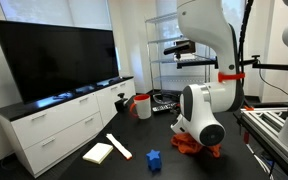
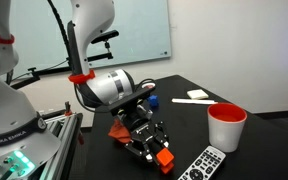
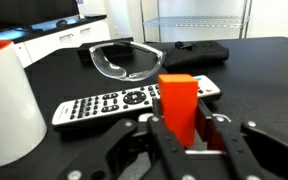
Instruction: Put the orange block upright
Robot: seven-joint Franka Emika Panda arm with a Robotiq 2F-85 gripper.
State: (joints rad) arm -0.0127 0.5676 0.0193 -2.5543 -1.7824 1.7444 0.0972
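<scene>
The orange block point(image 3: 179, 105) stands upright between my gripper's point(image 3: 182, 128) fingers in the wrist view; the fingers are closed on its lower part. In an exterior view the block point(image 2: 164, 157) is at the gripper point(image 2: 156, 150) tip, low over the black table. In an exterior view the gripper is hidden behind the wrist point(image 1: 202, 118) and only orange shows beneath it point(image 1: 189, 146).
A remote control point(image 3: 114, 102) lies just beyond the block, with safety glasses point(image 3: 127, 58) and a black case point(image 3: 199, 53) behind. A white cup with a red rim point(image 2: 226, 126) stands close by. A blue block point(image 1: 153, 157) and white pieces point(image 1: 118, 146) lie farther off.
</scene>
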